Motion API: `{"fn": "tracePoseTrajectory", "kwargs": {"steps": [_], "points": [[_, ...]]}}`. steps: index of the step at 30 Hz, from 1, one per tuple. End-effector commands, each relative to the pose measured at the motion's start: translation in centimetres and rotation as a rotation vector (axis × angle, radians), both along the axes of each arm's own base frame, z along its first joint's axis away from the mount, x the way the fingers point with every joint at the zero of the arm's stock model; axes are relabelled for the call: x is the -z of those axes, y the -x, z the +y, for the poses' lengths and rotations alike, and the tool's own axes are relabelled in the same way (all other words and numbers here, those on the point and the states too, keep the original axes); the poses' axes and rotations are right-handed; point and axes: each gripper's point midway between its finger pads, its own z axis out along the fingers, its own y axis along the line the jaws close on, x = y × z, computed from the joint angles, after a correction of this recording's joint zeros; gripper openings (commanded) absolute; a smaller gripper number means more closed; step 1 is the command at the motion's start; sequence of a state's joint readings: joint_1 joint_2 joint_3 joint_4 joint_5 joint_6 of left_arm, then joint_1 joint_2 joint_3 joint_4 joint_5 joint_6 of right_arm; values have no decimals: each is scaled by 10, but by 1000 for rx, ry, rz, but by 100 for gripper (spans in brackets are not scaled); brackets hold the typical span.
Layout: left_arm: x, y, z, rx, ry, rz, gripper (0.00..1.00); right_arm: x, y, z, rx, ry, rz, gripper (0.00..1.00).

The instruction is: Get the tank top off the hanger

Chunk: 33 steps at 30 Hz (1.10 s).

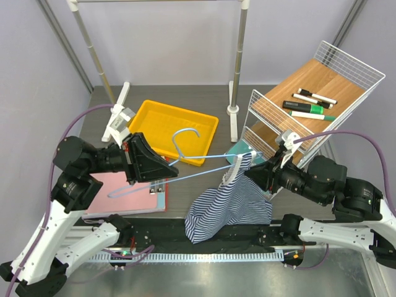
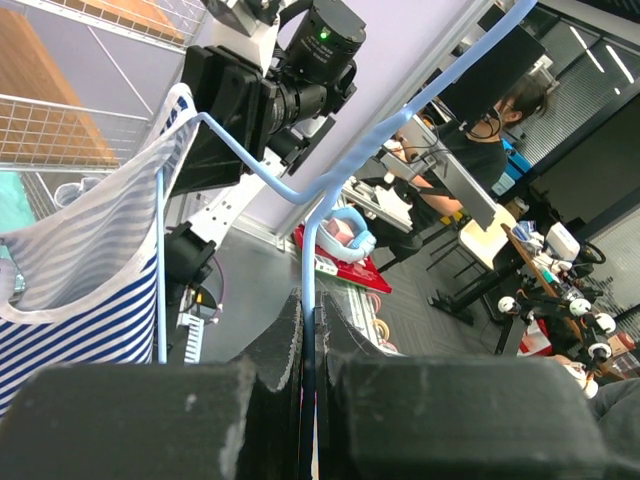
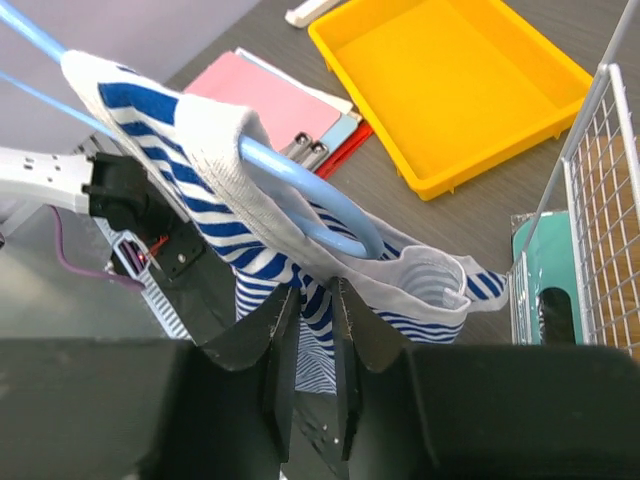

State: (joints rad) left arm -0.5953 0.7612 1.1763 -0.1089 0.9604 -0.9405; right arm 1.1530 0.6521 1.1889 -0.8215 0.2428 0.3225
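Evidently, the task was only partly done. The tank top (image 1: 226,207) hung right of centre over the near table edge, apparently carried by one strap looped over the right end of the hanger (image 3: 305,182); freeing that strap was left. The garment looked soft and bunched, navy-and-white striped with white edging. The left gripper (image 2: 310,310) was clamped on the hanger wire. The right gripper (image 3: 312,300) pinched striped fabric below the strap.

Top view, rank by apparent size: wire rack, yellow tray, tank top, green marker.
1. wire rack
2. tank top and yellow tray: look about alike, so I won't rank them; the top hangs bunched up.
3. green marker
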Motion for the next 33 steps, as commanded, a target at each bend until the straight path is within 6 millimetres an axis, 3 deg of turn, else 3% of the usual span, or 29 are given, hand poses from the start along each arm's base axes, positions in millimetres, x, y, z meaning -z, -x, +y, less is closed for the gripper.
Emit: {"fn": "tracePoseTrajectory", "kwargs": {"steps": [1, 7, 11, 14, 15, 19, 23, 30, 33], "points": [[-25, 12, 10, -11, 67, -73, 0, -29, -8, 9, 29, -142, -55, 22], [-28, 18, 14, -15, 71, -75, 0, -26, -13, 12, 53, -155, -57, 1], [-26, 17, 15, -28, 66, -67, 0, -32, -14, 8, 63, -198, -77, 1], [-23, 3, 17, -134, 30, -92, 0, -39, -16, 3, 84, -227, -92, 1], [-11, 0, 17, -152, -23, -49, 0, -42, -18, -1, 105, -234, -99, 1], [2, -7, 20, -206, -88, -34, 0, -64, -25, -14, 170, -265, -133, 1], [13, -10, 29, -273, -129, -28, 0, -72, -32, -21, 221, -245, -147, 1], [18, 3, 47, -331, -151, -54, 0, -71, -36, -21, 241, -240, -157, 1], [21, -2, 55, -404, -180, -49, 0, -69, -32, -14, 203, -234, -152, 1]]}}
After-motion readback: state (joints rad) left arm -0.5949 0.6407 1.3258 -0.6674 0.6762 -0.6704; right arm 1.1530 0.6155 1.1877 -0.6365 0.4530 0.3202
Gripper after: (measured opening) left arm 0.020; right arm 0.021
